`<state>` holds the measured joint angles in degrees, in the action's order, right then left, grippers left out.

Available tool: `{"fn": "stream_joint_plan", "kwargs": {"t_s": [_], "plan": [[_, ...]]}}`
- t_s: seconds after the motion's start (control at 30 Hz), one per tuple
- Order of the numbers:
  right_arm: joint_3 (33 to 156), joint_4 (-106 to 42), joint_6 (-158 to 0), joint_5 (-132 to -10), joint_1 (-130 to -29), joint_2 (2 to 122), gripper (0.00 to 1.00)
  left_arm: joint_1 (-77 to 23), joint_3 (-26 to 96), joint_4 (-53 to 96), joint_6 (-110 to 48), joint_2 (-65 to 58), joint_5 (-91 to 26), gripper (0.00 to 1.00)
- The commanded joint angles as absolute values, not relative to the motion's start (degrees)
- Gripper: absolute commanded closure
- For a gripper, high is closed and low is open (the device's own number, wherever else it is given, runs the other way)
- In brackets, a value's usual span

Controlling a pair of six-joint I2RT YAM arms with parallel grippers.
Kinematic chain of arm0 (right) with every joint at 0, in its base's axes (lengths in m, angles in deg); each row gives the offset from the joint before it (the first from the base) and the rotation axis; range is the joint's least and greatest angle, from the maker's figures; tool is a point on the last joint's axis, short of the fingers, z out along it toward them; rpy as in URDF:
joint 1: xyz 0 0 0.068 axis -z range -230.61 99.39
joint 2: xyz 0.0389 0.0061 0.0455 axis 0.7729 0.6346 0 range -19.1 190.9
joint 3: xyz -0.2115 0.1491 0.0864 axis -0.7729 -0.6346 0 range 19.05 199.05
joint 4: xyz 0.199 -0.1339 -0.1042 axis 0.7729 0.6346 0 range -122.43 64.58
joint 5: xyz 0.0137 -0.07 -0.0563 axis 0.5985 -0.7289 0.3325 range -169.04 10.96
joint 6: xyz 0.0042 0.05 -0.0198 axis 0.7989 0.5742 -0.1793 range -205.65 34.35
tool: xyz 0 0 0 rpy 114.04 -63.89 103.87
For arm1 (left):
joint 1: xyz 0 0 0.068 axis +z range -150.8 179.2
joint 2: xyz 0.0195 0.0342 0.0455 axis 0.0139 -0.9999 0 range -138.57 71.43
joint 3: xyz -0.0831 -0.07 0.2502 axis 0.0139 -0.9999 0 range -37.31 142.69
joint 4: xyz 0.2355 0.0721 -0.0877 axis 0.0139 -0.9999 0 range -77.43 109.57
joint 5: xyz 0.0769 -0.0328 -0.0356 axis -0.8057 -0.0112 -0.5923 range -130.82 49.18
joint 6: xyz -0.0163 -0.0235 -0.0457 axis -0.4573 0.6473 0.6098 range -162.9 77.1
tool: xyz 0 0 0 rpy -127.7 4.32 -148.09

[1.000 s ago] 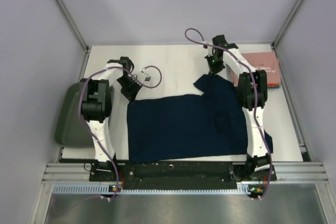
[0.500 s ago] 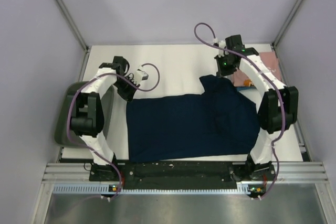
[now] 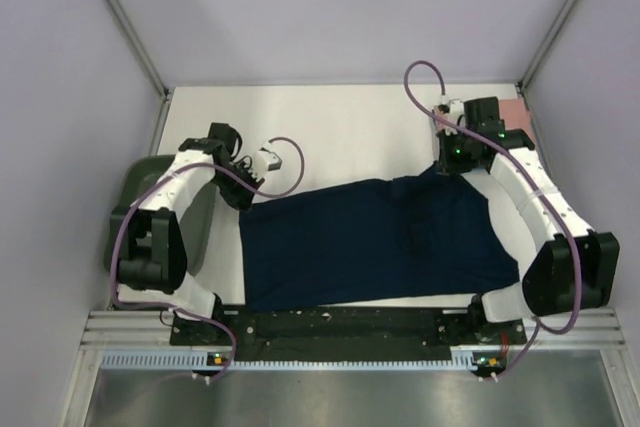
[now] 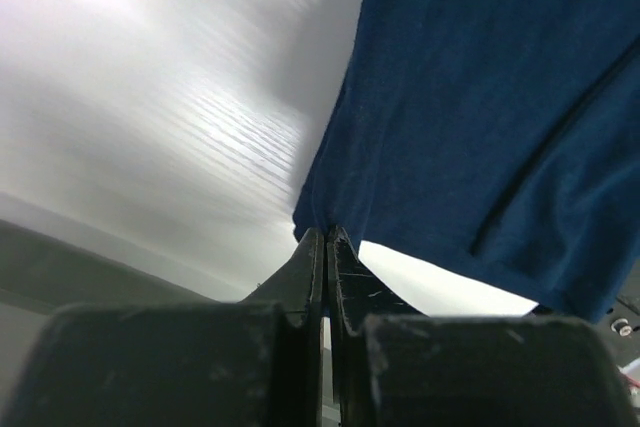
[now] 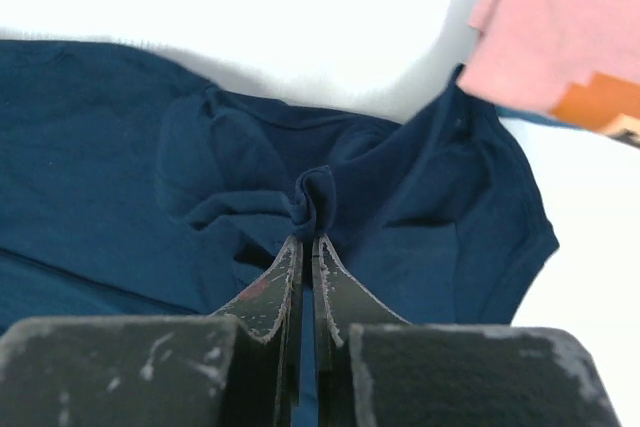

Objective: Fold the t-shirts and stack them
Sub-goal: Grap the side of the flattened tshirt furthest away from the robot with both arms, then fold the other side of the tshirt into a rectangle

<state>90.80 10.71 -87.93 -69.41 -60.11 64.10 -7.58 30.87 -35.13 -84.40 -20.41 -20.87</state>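
Two arms reach out over the white bench (image 3: 340, 122), one to each far corner of the navy blue t-shirt (image 3: 370, 242). The shirt lies spread across the near half of the bench between them. The left tool (image 4: 326, 235) is pinched tight on the shirt's far left corner, and the hem beside it looks raised off the surface. The right tool (image 5: 308, 239) is closed just as narrowly on a small bunched fold of navy cloth at the shirt's far right end, with creases fanning out from the pinch. The pink t-shirt (image 5: 560, 17) lies in the far right corner of the bench, just beyond the navy one, with an orange patch of print at its edge. A dark green tray (image 3: 135, 202) sits at the bench's left side, partly under the left arm.
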Motion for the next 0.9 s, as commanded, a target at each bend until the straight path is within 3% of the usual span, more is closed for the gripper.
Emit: {"fn": "stream_joint_plan", "kwargs": {"t_s": [0.0,0.47,0.6,0.87], "plan": [[88.5,11.2,-86.1,-68.9,-58.3,56.7,1.00,-9.1,28.2,-37.3,-86.9,-14.8,-20.0,1.00],[80.1,24.4,-79.4,-76.5,-52.5,44.8,1.00,-13.3,18.4,-44.5,-95.5,-7.7,-21.2,1.00],[81.8,26.2,-79.8,-73.9,-52.5,48.9,1.00,-13.3,17.4,-42.7,-95.8,-10.7,-22.8,1.00],[87.6,33.1,-81.5,-86.4,-52.5,54.1,1.00,-13.3,17.3,-41.4,-97.0,-12.1,-21.7,1.00]]}}
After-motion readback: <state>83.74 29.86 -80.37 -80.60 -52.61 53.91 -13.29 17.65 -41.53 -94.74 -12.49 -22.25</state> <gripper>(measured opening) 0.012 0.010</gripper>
